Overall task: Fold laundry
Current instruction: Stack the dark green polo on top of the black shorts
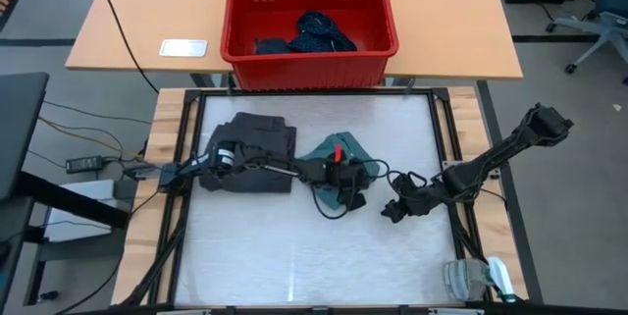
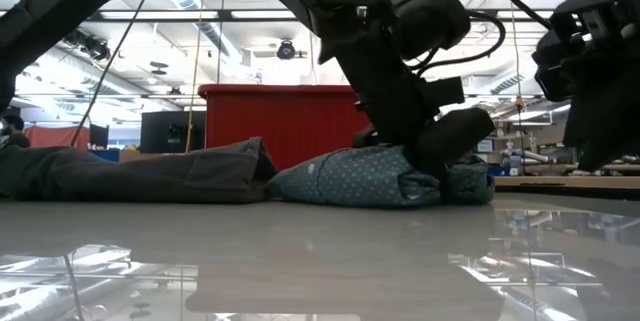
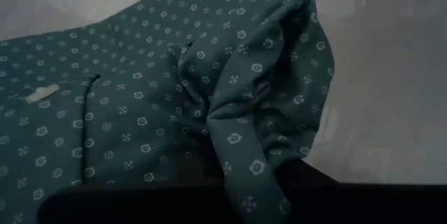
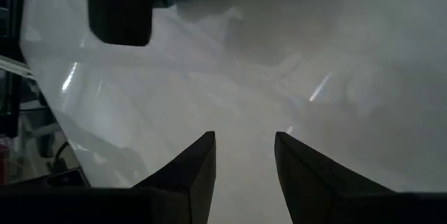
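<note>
The teal-green dotted shirt (image 1: 336,155) lies bunched on the white table top; it also fills the left wrist view (image 3: 140,91) and shows in the low view (image 2: 360,176). My left gripper (image 1: 345,185) reaches over the charcoal grey piece (image 1: 253,148), which lies flat on the table, and is shut on the shirt. My right gripper (image 1: 397,207) hovers open over bare table to the right of the shirt, its fingers apart in its wrist view (image 4: 244,161). A navy dotted piece (image 1: 324,30) and a plain dark one (image 1: 272,46) lie in the red basket. My left gripper pinches a bunched fold at the shirt's right-hand end (image 3: 244,175) between its two fingers, with several layers gathered. It comes from the table's left, slanting down. The shirt rests on the table (image 2: 400,186), and the fold rises in a hump in front of the fingers.
The red basket (image 1: 310,62) stands on the wooden table beyond the far edge. A white flat object (image 1: 183,48) lies left of it. A black frame (image 1: 175,138) borders the table top. Bare white surface (image 1: 294,246) spreads along the near side.
</note>
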Action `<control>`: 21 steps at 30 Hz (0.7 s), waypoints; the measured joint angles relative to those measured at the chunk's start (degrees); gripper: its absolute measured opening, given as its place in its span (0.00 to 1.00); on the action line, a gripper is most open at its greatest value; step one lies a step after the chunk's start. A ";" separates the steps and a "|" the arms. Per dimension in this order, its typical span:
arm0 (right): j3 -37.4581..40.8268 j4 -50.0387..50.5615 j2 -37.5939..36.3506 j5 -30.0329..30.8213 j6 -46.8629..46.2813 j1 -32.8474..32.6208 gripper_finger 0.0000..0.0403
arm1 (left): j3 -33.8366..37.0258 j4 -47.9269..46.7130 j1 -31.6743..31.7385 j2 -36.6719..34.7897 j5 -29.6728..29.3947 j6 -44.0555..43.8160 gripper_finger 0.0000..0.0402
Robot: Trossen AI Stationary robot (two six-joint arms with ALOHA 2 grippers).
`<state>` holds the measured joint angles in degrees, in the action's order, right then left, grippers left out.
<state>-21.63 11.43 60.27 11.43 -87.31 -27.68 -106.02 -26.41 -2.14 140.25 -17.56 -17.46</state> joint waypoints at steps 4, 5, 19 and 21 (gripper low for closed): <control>0.00 -0.50 -0.02 0.97 0.23 0.00 0.38 | -0.02 -0.41 0.96 -0.06 2.80 -0.19 0.08; 0.00 -0.94 -0.02 1.03 0.26 0.00 0.38 | -0.02 -0.55 1.13 -0.30 3.58 -0.75 0.08; -0.02 0.84 -1.05 3.56 1.64 -0.07 0.38 | 0.85 -8.50 7.46 -15.18 17.71 -1.78 0.08; 0.00 0.65 -1.09 4.12 1.84 -0.07 0.38 | 0.81 -8.64 8.53 -17.05 19.70 -1.89 0.08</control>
<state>-21.63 12.08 59.18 15.55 -85.47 -27.75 -105.21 -35.05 6.39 123.20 2.14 -19.35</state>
